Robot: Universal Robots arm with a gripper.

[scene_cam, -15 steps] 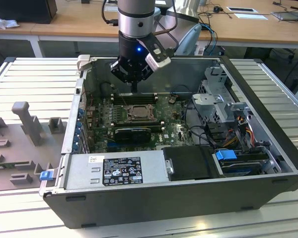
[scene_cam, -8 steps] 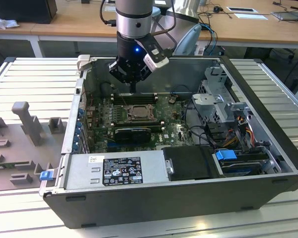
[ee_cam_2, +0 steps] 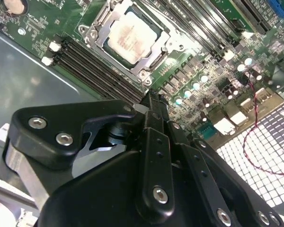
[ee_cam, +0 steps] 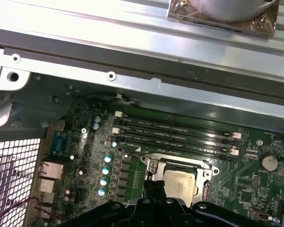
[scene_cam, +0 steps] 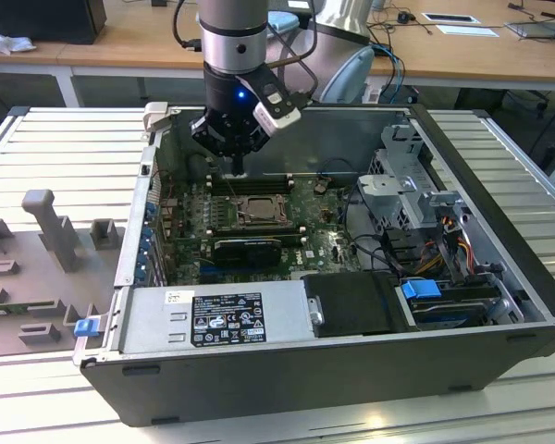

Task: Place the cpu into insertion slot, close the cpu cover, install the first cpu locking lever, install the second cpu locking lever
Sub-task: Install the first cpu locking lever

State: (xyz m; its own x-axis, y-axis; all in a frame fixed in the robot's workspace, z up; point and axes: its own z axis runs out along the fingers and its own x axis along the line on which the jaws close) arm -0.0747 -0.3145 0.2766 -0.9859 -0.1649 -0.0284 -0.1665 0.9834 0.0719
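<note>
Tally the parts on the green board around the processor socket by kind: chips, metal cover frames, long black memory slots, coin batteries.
chip: 1
cover frame: 1
memory slots: 8
coin battery: 1
Total: 11

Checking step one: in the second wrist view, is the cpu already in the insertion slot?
Yes, the cpu lies flat with its pale face up inside the insertion slot.
</note>
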